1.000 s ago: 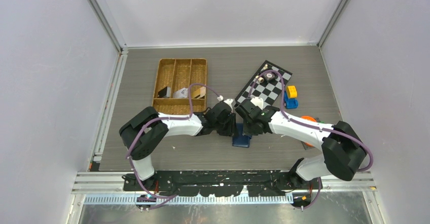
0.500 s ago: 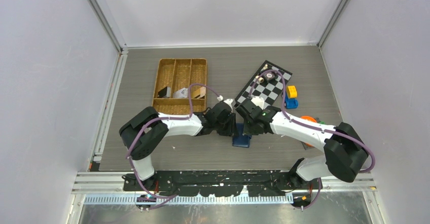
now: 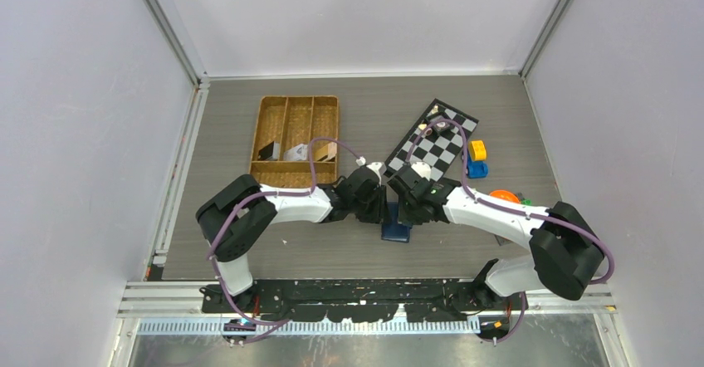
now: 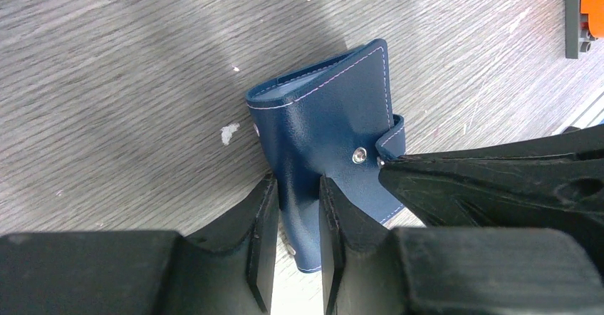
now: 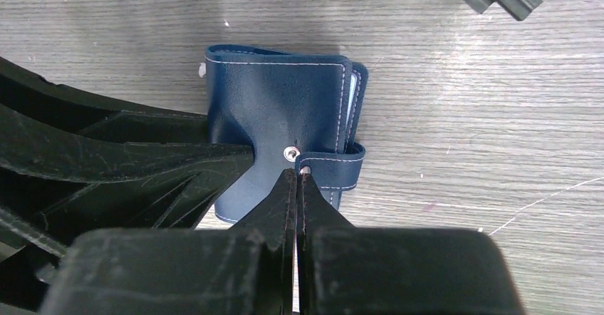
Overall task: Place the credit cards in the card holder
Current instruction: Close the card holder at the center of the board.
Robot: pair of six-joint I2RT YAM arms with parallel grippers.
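the card holder (image 3: 396, 231) lies folded on the table (image 3: 332, 255) at the lower middle of the top frame, between the two pincers. it is navy and grained, with pale stitching. a metal snap stud (image 5: 290, 152) sits on its cover, and a short tab (image 5: 331, 171) wraps round from its right edge in the right wrist frame. the tab's end sits just beside the stud, not over it.

only the top view shows the wicker tray (image 3: 257, 134) at upper left, holding the credit cards. the left wrist view shows the left gripper (image 4: 295, 187) narrow, clamped on a raised fold of the holder's cover; from above the arms hide this. the right wrist view shows the right gripper (image 5: 295, 176) closed, tips together against the tab's end. whether they nip any leather i cannot tell.

count: three cards, dark (image 3: 267, 149), white (image 3: 293, 153) and tan (image 3: 326, 149); one holder; one tray; one checkerboard (image 3: 436, 143) at upper right.
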